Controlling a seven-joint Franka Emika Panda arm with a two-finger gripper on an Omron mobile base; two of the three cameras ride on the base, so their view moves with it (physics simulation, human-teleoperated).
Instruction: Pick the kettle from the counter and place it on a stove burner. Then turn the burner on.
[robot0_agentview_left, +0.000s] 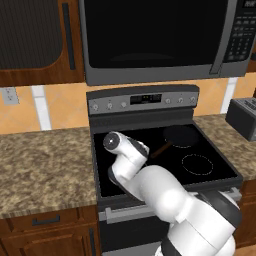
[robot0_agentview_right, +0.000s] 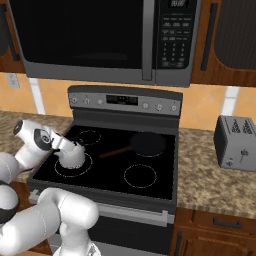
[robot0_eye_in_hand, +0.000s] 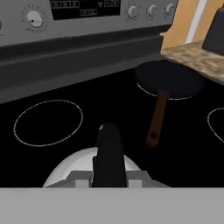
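The silver-grey kettle (robot0_agentview_right: 73, 157) stands within the large white-ringed stove burner (robot0_agentview_right: 84, 171) at the cooktop's front left; whether it rests on the glass or hangs just above, I cannot tell. My gripper (robot0_agentview_right: 67, 145) comes in from the left and is shut on its black arched handle. In the hand view the kettle's dome (robot0_eye_in_hand: 74, 168) lies at the bottom, its handle (robot0_eye_in_hand: 109, 148) rising between the fingers of my gripper (robot0_eye_in_hand: 109, 180). In the left base view my arm hides the kettle. The granite counter (robot0_agentview_left: 45, 160) flanks the stove.
A dark frying pan (robot0_agentview_right: 147, 144) with a brown handle (robot0_eye_in_hand: 156, 118) sits on the back right burner. Control knobs (robot0_agentview_right: 159, 106) line the back panel, one being (robot0_eye_in_hand: 34, 18). A toaster (robot0_agentview_right: 235, 142) stands on the right counter. A microwave (robot0_agentview_right: 100, 35) hangs overhead.
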